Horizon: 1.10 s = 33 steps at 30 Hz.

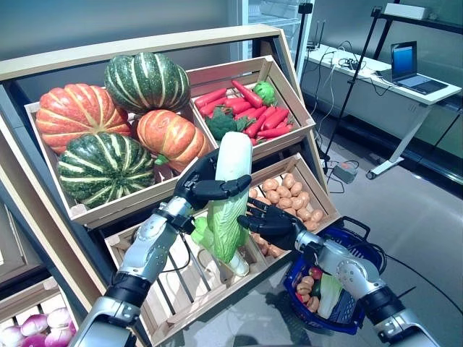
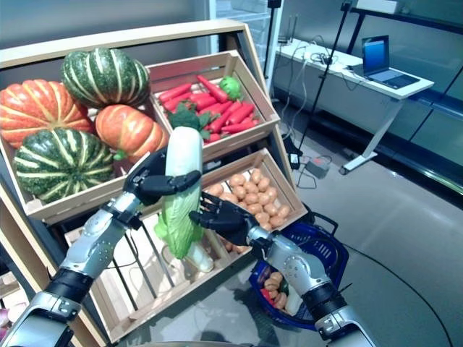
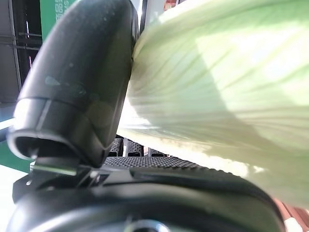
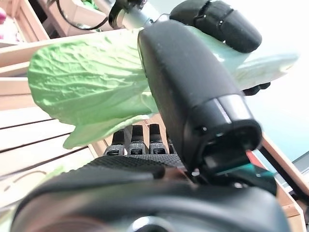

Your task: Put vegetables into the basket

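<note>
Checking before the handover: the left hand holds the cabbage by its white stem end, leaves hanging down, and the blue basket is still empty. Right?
Not quite: the blue basket already holds vegetables, as the left eye view shows. The rest stands: the left hand grips the cabbage at its white stem end, leaves down.

The pumpkins (image 1: 108,126) occupy the upper-left crate, with the carrots (image 1: 249,108) in the crate to their right. The potatoes (image 1: 289,199) lie in the lower-right crate. The basket (image 1: 362,249) stands on the floor to the right of the shelf (image 1: 145,43).
</note>
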### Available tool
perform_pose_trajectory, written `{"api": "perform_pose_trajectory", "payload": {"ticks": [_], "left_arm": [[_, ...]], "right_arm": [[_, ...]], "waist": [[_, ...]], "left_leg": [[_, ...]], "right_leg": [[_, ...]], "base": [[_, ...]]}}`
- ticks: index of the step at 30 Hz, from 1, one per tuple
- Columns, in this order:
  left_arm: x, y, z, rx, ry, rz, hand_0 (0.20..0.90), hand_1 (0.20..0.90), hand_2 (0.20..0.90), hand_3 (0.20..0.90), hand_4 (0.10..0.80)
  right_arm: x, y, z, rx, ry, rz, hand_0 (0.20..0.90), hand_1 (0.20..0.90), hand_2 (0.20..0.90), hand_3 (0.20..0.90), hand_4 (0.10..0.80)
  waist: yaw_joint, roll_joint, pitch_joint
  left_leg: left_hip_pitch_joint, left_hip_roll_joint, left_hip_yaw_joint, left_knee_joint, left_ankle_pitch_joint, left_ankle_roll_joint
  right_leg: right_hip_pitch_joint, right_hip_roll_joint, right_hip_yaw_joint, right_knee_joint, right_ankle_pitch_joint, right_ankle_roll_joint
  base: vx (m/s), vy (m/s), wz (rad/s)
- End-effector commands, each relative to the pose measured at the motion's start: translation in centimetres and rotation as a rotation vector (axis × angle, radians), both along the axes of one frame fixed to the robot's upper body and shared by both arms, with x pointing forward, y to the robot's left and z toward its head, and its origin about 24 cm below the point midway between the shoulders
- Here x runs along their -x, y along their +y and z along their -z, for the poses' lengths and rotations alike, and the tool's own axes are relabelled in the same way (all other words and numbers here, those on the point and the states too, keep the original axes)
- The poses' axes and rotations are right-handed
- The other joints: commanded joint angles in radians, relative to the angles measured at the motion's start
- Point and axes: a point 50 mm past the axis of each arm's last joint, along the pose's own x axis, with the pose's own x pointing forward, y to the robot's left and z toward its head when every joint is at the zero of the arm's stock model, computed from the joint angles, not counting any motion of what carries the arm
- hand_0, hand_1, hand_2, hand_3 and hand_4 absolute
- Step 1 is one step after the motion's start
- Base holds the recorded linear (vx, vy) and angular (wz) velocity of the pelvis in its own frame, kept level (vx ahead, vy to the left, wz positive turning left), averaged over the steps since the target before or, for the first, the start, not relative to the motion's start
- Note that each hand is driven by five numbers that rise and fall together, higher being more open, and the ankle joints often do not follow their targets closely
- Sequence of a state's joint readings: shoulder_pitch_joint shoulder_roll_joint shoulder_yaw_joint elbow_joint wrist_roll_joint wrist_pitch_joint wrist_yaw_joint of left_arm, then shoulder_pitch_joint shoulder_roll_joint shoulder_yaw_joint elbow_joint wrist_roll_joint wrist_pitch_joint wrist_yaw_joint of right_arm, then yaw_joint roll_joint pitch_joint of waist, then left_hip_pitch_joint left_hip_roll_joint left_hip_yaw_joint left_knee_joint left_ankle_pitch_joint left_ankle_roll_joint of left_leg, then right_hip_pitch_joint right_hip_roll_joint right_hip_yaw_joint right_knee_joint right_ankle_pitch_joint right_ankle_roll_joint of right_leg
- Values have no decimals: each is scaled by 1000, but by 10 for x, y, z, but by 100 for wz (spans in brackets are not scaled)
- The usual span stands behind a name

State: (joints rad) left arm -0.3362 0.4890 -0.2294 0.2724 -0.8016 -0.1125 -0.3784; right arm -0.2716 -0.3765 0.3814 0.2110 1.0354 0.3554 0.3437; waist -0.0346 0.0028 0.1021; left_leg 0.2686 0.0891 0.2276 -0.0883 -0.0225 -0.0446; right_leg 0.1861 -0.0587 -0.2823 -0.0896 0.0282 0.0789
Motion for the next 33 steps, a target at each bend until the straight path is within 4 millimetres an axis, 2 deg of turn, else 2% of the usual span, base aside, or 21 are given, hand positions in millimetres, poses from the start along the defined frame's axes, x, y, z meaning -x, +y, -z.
{"api": "perform_pose_trajectory", "payload": {"ticks": [1,7,13,19,22,27,28,29,33], "left_arm": [[-11,-70,-92,195,-342,376,300,300,300,300,400],[-6,-97,-67,252,-219,619,300,300,300,300,400],[-2,-112,-57,388,-137,758,300,300,300,300,400],[1,-127,-45,513,-72,796,300,300,300,300,400],[4,-134,-39,528,-65,798,300,300,300,300,400],[4,-135,-40,552,-75,794,300,300,300,300,400],[4,-135,-41,551,-79,789,300,300,300,300,400],[4,-135,-41,551,-82,782,300,300,300,300,400],[2,-133,-46,555,-100,756,300,300,300,300,400]], "right_arm": [[-4,70,-52,-362,-139,-241,900,900,900,900,800],[-7,80,-85,-614,-236,-380,900,900,900,900,800],[-13,80,-100,-657,-321,-444,900,900,900,900,800],[-18,81,-110,-688,-347,-462,900,900,900,900,800],[-22,81,-110,-696,-325,-434,900,900,900,900,800],[-26,80,-106,-690,-289,-388,900,900,900,900,800],[-27,80,-106,-688,-283,-378,655,655,655,655,637],[-28,79,-105,-687,-275,-361,300,300,300,300,400],[-31,77,-101,-680,-248,-322,300,300,300,300,400]], "waist": [[4,-20,-59],[9,-20,-68],[13,-24,-81],[12,-30,-84],[12,-30,-87],[12,-30,-88],[12,-30,-87],[12,-31,-86],[12,-31,-86]], "left_leg": [[-27,-36,3,1,-67,15],[-18,-38,-4,1,-74,18],[-16,-40,-8,1,-83,20],[-15,-40,-8,1,-87,20],[-16,-41,-10,1,-88,20],[-16,-39,-4,1,-88,21],[-16,-39,-4,1,-87,21],[-16,-39,-4,1,-87,22],[-18,-39,-2,1,-85,23]], "right_leg": [[68,-12,-14,2,-110,-32],[75,-10,-12,2,-112,-31],[76,-9,-8,2,-115,-28],[77,-9,-4,2,-115,-29],[76,-9,-1,2,-117,-29],[75,-11,-2,2,-115,-29],[75,-11,-2,2,-114,-30],[75,-11,-3,2,-114,-30],[72,-11,-2,2,-111,-30]], "base": [[0,0,0],[0,0,0],[0,0,0],[0,0,0],[0,0,0],[0,0,0],[0,0,0],[0,0,0],[0,0,0]]}}
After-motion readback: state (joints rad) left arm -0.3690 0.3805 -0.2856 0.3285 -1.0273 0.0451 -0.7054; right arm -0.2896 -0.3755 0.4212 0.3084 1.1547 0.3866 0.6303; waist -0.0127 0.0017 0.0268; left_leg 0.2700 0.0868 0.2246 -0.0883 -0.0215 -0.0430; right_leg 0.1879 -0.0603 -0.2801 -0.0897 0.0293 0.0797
